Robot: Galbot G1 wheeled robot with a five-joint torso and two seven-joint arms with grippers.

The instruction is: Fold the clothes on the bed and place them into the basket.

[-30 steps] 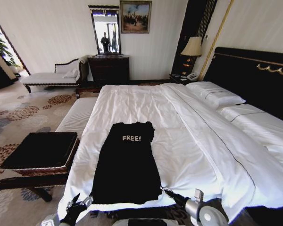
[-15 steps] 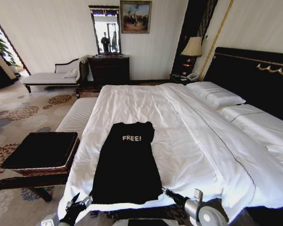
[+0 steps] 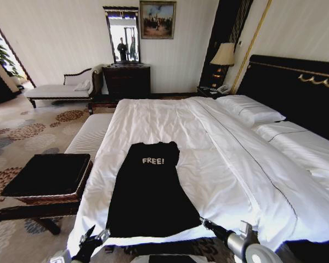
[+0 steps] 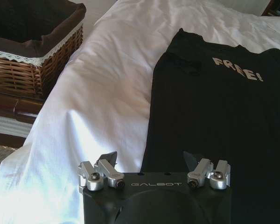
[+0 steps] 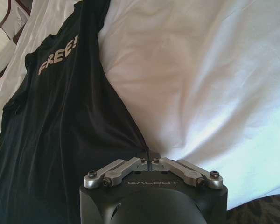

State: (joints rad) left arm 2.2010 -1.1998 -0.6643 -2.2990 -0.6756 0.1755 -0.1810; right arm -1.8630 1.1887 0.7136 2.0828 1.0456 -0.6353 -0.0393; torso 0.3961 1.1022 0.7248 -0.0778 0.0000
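The clothes, one black T-shirt (image 3: 148, 192) with white "FREE!" lettering, lie spread out flat on the near left part of the bed (image 3: 225, 164). My right gripper (image 3: 202, 221) is shut on the shirt's near right hem corner, which is drawn out to the right; in the right wrist view the gripper (image 5: 149, 157) pinches the shirt's (image 5: 70, 116) edge. My left gripper (image 3: 96, 234) stands open just off the near left hem, and the left wrist view shows the gripper (image 4: 149, 161) hovering at the shirt's (image 4: 214, 116) edge. The basket (image 3: 46, 175) sits left of the bed, its woven side (image 4: 32, 70) brown.
The basket rests on a dark wooden stand. A white-cushioned bench (image 3: 90, 134) runs along the bed's left side. Pillows (image 3: 249, 109) and a black headboard (image 3: 296, 82) are at the right. A chaise (image 3: 60, 90), a dresser (image 3: 126, 79) and a lamp (image 3: 223, 55) line the far wall.
My right gripper has moved to the right and nearer, pulling the shirt's near right corner outward. The left gripper has barely moved.
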